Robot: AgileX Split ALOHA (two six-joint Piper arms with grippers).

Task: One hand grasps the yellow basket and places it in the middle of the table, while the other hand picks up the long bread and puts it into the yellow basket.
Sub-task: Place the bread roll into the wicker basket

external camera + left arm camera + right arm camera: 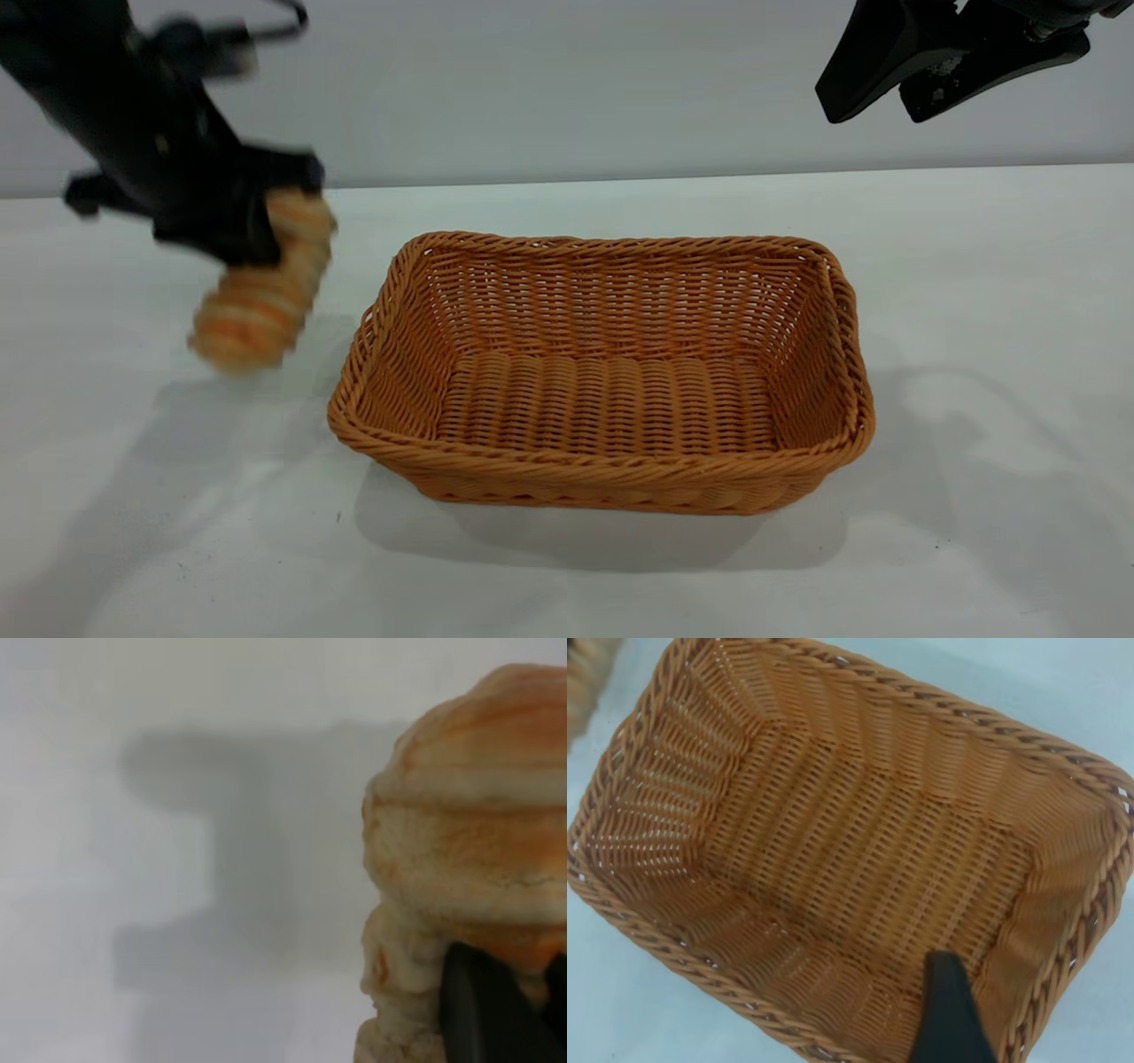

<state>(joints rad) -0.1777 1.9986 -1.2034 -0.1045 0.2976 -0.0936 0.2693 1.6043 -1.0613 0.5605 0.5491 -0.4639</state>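
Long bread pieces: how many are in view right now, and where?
1. The long bread is held off the table by the left gripper, left of the yellow basket. The basket holds nothing; its outer far side is hidden.

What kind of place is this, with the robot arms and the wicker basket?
Probably a robot test bench or lab, not a kitchen. A bare white tabletop holds only an orange-tan woven wicker basket. The left gripper carries a striped bread roll; the right gripper hangs above, against a plain grey wall.
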